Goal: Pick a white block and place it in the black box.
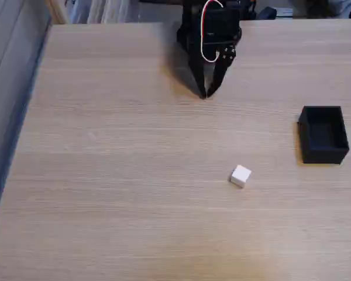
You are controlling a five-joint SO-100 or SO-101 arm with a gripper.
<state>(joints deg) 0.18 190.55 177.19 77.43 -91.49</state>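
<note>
Right now we see our gripper (pixel 204 93) near the far edge of the wooden table (pixel 134 146) in the fixed view, its two black fingers pointing down and meeting at the tips, so they are together with nothing between them. Red and white wires (pixel 206 35) loop over its body. The white block (pixel 240 175) lies on the bare tabletop, well apart from the gripper, nearer the camera and slightly to the right. The black box (pixel 323 134) stands open-topped close to the right edge, apart from the block and farther back than it. We see only its dark floor inside.
</note>
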